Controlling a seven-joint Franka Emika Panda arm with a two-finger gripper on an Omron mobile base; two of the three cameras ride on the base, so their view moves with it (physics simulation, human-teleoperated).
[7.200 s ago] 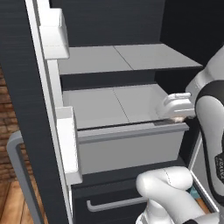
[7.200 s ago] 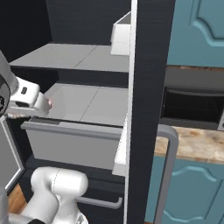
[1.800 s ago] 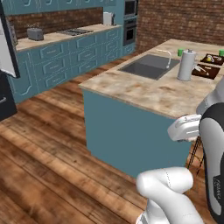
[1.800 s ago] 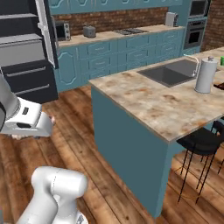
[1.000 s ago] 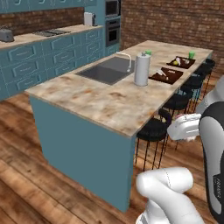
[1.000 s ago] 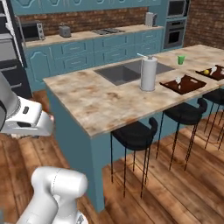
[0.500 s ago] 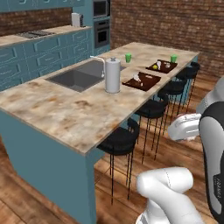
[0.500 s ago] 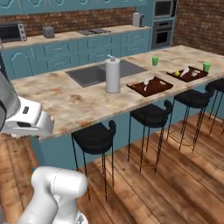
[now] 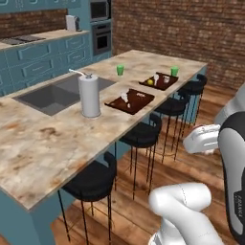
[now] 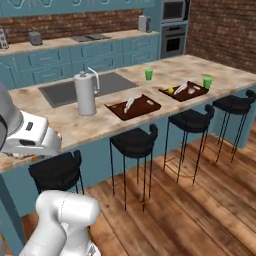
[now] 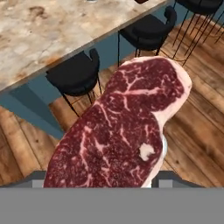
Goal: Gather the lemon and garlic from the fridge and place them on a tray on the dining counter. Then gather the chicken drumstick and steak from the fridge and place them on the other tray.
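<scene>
Hand view: the steak (image 11: 124, 131), dark red with pale marbling and a pale fat edge on its upper right, runs from the lower left of the frame up to right of centre. It sits right against the camera, above the gripper (image 11: 103, 183), and hides the fingertips; the claw looks clamped on the meat, though the fingers themselves are covered. Behind the steak, the dining counter (image 11: 57, 30) crosses the upper left of the frame, with three black stools (image 11: 76, 72) tucked along its edge over a wood floor (image 11: 199, 127).

Left base view: the dining counter (image 9: 43, 143) runs from lower left to upper centre. A grey sink (image 9: 48, 95) is inset at centre left, and a tall grey canister (image 9: 89, 95) stands just beside it. Right of the canister lies a dark tray (image 9: 130, 100) with a small pale item on it, too small to identify. Further up is a second dark tray (image 9: 161, 81) carrying the lemon (image 9: 150, 82) and a pale lump beside it, possibly the garlic, not certain. A green cup (image 9: 120, 70) stands left of the trays, another (image 9: 174, 71) at the far tray's upper right.

Right base view: same layout, near tray (image 10: 134, 107) at centre, far tray (image 10: 185, 91) to its right with the lemon (image 10: 170, 91) at its left end.
</scene>
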